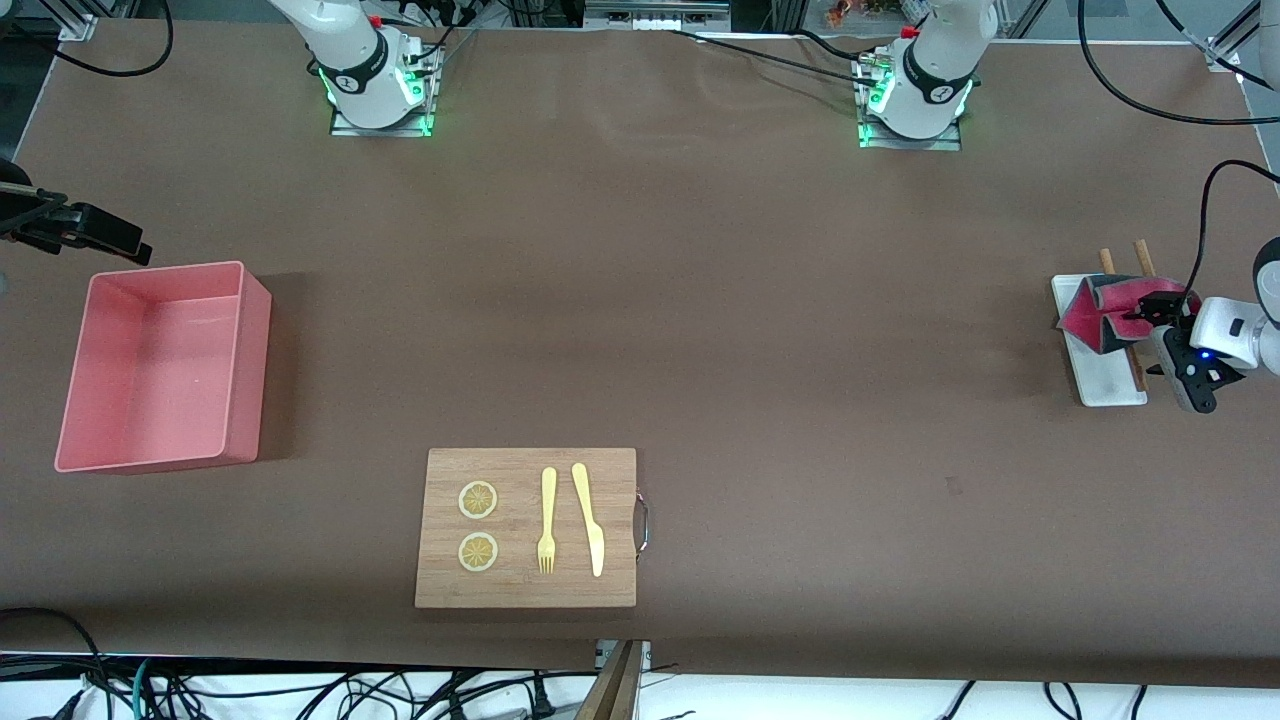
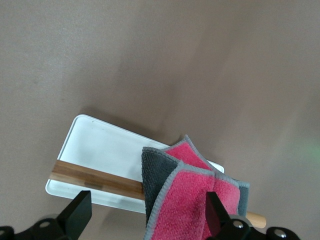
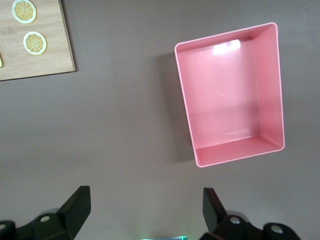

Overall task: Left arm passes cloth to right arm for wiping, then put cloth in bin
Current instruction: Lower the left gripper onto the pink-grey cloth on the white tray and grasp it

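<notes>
We find no brand, label or readable writing on anything here.

The cloth (image 1: 1100, 312) lies folded on a small white tray (image 1: 1110, 385) at the left arm's end of the table, pink side mostly up with dark grey showing at its folds and edges. It covers the half of the tray farther from the front camera and drapes over two wooden sticks (image 1: 1125, 262) that lie along the tray; in the left wrist view the cloth (image 2: 192, 197) hides the middle of one stick (image 2: 95, 180).

The left gripper (image 1: 1172, 335) hangs low over the tray at the cloth's edge, its fingers (image 2: 77, 212) spread wide and closed on nothing. In the left wrist view one finger sits over the cloth and the other over the table just beside the tray (image 2: 100, 150).

The bin (image 1: 165, 365) stands at the right arm's end of the table. The right gripper (image 1: 80, 228) waits in the air over the table near the bin, on the side toward the robots' bases, fingers (image 3: 75, 207) wide apart and holding nothing; its wrist view looks down at the bin (image 3: 230, 95).

Near the table's middle, close to the front camera, lies a wooden cutting board (image 1: 525, 528) with a metal handle (image 1: 642, 522). On it rest two lemon slices (image 1: 478, 500), a yellow fork (image 1: 547, 520) and a yellow knife (image 1: 588, 518). The table (image 1: 700, 300) between the tray and the bin is bare brown.
</notes>
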Available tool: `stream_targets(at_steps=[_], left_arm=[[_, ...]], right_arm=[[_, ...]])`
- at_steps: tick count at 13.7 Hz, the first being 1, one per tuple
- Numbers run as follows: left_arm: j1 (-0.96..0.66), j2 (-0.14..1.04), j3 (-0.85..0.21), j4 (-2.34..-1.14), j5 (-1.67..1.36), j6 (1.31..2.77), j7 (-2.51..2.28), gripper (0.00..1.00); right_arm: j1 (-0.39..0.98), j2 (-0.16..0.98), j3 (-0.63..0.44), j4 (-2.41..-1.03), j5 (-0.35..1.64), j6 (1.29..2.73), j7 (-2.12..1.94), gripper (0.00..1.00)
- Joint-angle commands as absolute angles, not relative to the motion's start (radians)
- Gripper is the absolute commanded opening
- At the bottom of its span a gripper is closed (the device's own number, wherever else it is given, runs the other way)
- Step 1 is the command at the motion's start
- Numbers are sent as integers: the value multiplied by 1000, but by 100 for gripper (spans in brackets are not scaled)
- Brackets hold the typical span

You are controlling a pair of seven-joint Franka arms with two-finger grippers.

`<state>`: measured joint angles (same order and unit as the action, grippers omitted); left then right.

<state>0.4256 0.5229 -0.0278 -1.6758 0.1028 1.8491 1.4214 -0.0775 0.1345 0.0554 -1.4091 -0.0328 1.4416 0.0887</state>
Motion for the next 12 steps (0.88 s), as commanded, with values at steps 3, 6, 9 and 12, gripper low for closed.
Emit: stream_targets(at_steps=[3, 6, 9, 12], left_arm=[[449, 508, -38, -1697, 81, 1845, 1498, 61], [448, 506, -40, -1694, 81, 1844, 1513, 36], [448, 505, -41, -1690, 81, 1838, 1516, 36], [448, 505, -41, -1686, 81, 1818, 1517, 25]], right_arm=[[-86, 117, 55, -1424, -15, 1445, 91, 99], [-84, 117, 55, -1424, -15, 1445, 91, 99], [-84, 117, 55, -1424, -15, 1445, 92, 99], [-86, 117, 55, -1424, -15, 1445, 91, 99]])
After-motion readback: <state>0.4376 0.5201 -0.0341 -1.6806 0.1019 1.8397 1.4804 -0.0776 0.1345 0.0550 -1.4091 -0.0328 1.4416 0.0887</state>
